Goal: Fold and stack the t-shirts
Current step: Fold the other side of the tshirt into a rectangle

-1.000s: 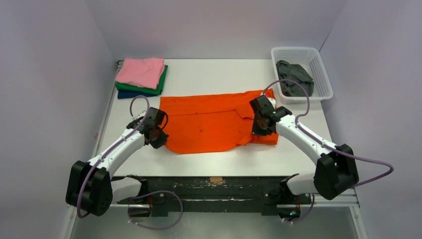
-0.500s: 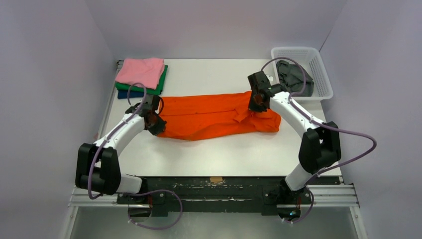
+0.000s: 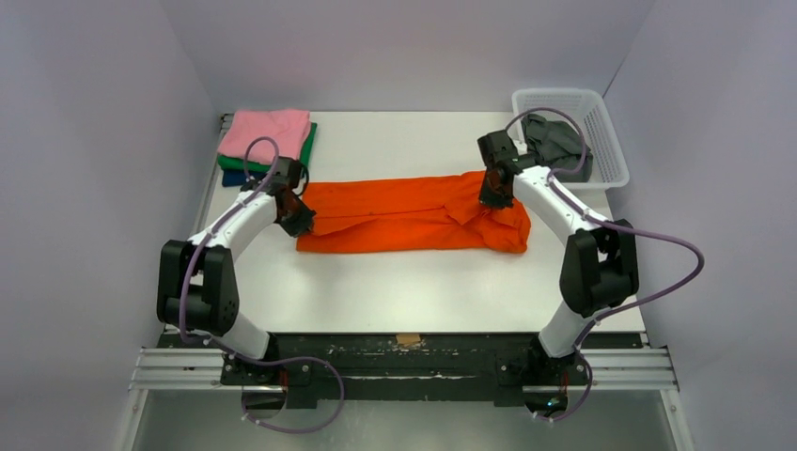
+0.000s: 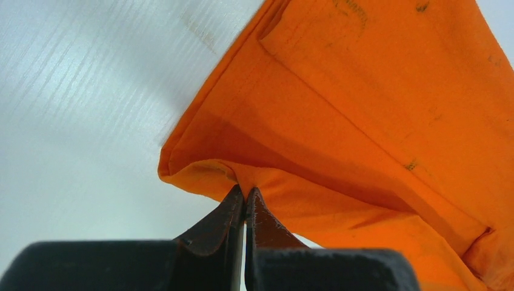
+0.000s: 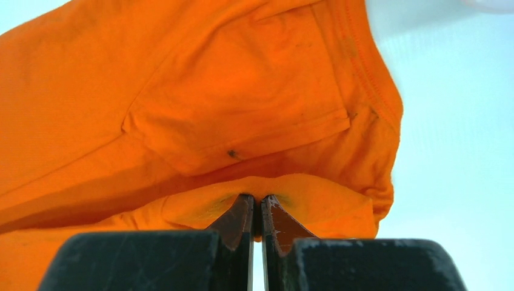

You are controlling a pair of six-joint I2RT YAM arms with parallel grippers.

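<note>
An orange t-shirt lies across the middle of the table as a long band, its near half folded over toward the back. My left gripper is shut on the cloth at the band's left end; the left wrist view shows the orange t-shirt pinched between the fingertips of the left gripper. My right gripper is shut on the cloth at the right end, where the right wrist view shows the orange t-shirt bunched at the tips of the right gripper. A folded stack with pink t-shirt on green and navy sits back left.
A white lattice basket stands at the back right corner with a dark grey t-shirt crumpled inside it. The table has bare white surface in front of the orange shirt. Grey walls close in on the left, back and right.
Both grippers have carried the orange shirt's near edge away from me toward the back, folding the wide spread cloth into a narrow band. Both arms now reach further out.
</note>
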